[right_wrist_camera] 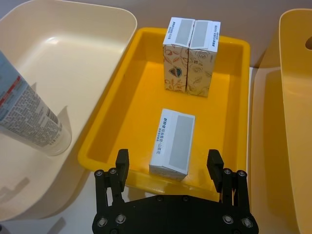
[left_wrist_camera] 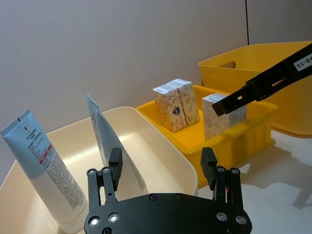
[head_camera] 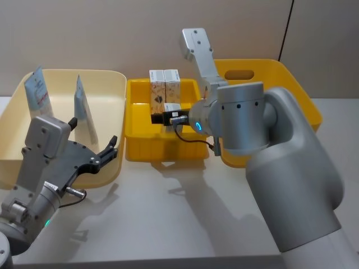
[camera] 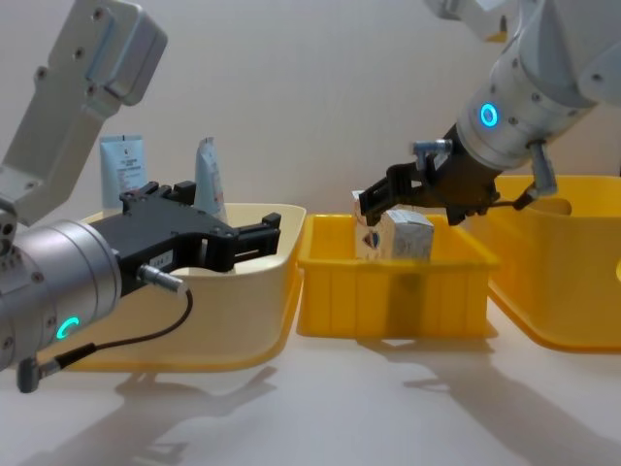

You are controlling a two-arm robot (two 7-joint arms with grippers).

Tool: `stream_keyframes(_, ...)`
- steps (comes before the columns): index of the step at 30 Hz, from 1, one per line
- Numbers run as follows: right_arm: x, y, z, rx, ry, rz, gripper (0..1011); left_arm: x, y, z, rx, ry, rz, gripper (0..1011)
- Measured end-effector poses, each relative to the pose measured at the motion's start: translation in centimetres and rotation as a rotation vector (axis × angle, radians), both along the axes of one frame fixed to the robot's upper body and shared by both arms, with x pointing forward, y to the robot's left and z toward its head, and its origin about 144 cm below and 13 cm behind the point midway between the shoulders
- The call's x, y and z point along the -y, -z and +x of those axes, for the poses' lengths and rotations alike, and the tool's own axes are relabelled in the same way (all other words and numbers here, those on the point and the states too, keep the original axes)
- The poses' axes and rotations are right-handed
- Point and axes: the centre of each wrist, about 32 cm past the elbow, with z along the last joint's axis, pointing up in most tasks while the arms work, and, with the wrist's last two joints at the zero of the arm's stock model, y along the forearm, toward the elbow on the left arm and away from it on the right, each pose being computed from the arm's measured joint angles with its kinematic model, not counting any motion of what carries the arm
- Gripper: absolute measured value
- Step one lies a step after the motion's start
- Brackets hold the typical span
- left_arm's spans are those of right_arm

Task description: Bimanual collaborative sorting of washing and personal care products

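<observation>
**Sorting station, head view.** The counter (head_camera: pixel 168 224) carried three containers in a row. A deep yellow tub (head_camera: pixel 305 103) stood at upper right, its contents hidden behind the right arm. A cream tub (head_camera: pixel 56 72) stood at upper left and a shallow yellow tray (head_camera: pixel 162 150) sat between them at centre.

The layout suggested one product type per container. Two squeeze tubes (head_camera: pixel 39 89) (head_camera: pixel 85 109) stood cap-down in the cream tub at upper left, crimped ends up. They stood tilted and well apart, probably so that each could be set down without knocking the other.

Three cartons occupied the tray. Two of them (head_camera: pixel 164 84) stood upright and touching at its far wall, packed tight to leave floor space. A third carton (right_wrist_camera: pixel 172 141) stood alone nearer the front wall.

The right gripper (right_wrist_camera: pixel 168 165), at frame centre, hung over the third carton. Its jaws were open, one finger to each side, with no visible contact. This looked like either a release or an approach.

The left gripper (head_camera: pixel 93 130), at lower left, hovered over the near rim of the cream tub. Its jaws were spread wide and held nothing.
</observation>
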Motion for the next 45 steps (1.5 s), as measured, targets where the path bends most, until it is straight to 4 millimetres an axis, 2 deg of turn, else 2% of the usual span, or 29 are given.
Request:
stream_keyframes(26,-0.5,1.8,1.5,-0.020,0.036,0.017,991,0.0,0.0,0.0,0.000,0.000,0.000,1000)
stream_keyframes(36,-0.6,1.9,1.6,-0.021,0.037,0.020,790,0.0,0.0,0.0,0.000,0.000,0.000,999)
stream_keyframes(39,-0.6,2.0,1.7,-0.021,0.037,0.021,652,0.0,0.0,0.0,0.000,0.000,0.000,1000)
stream_keyframes(40,-0.6,2.0,1.7,-0.021,0.037,0.021,652,0.0,0.0,0.0,0.000,0.000,0.000,1000)
stream_keyframes(45,-0.6,2.0,1.7,-0.021,0.038,0.022,493,0.0,0.0,0.0,0.000,0.000,0.000,1000)
